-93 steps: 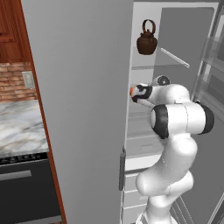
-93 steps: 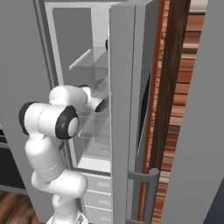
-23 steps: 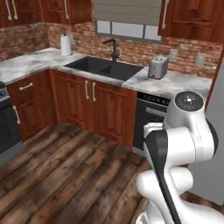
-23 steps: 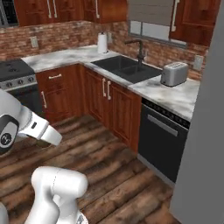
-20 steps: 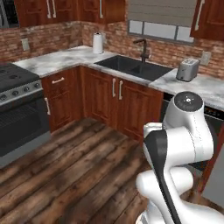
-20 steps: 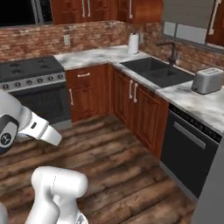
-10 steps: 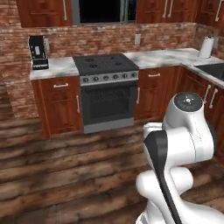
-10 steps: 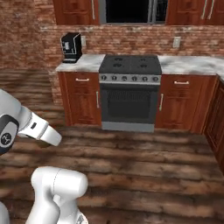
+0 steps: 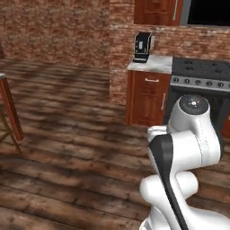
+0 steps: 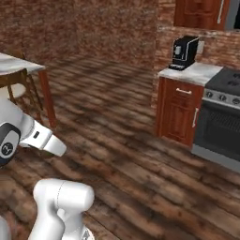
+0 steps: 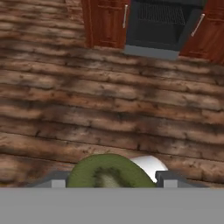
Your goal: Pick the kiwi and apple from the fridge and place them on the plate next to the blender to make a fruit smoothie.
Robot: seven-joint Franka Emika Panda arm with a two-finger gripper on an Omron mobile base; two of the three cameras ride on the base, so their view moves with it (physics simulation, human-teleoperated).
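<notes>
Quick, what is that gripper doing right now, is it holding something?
Gripper: shut on the small olive-green oval kiwi, seen between its dark tips in the hand view.

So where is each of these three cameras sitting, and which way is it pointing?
Left base view: behind the arm on its left, facing the coffee machine and stove; the arm rises lower right.
Right base view: behind on its right, facing the same coffee machine and stove, plus a table; the arm shows lower left.
Hand view: on the hand, looking down at the wood floor and oven door; the pincer grips the kiwi.
</notes>
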